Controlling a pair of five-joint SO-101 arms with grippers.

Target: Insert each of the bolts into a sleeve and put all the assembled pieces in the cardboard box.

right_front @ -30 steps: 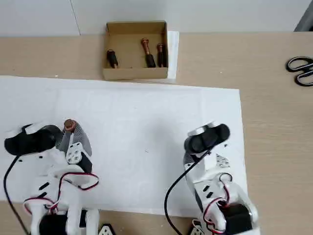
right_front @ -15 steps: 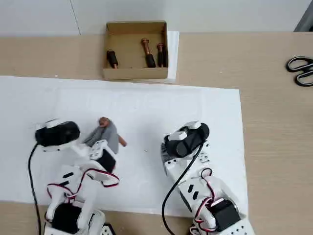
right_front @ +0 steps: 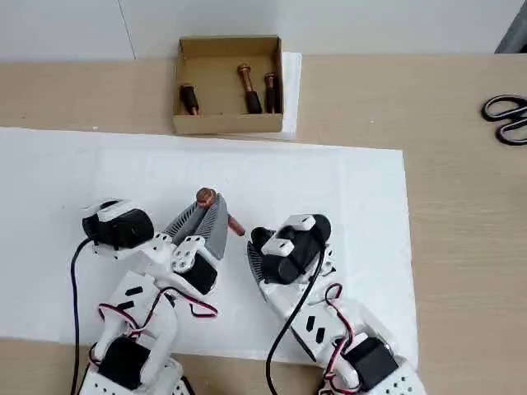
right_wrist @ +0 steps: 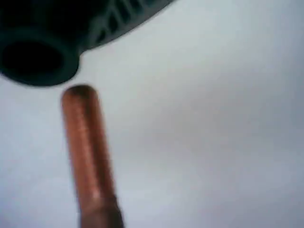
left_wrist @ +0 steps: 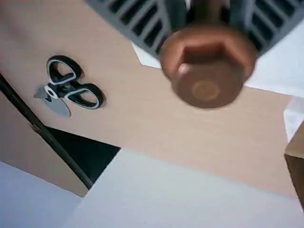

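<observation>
Left gripper (right_front: 211, 212) is clamped on the copper bolt (right_front: 206, 197), up over the white sheet (right_front: 329, 189), well to the near side of the cardboard box (right_front: 226, 123). Right gripper (right_front: 254, 253) pinches the black sleeve (right_wrist: 35, 59), its mouth just beside the bolt's tip. Three assembled pieces (right_front: 247, 86) lie in the box. Scissors (right_front: 506, 118) sit on the wooden table (right_front: 461, 206), well apart from the box, and a white wall (right_front: 329, 25) stands behind it.

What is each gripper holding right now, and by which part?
The left gripper holds the bolt by its shank, just under the head. The right gripper holds the sleeve; where on it cannot be told.
</observation>
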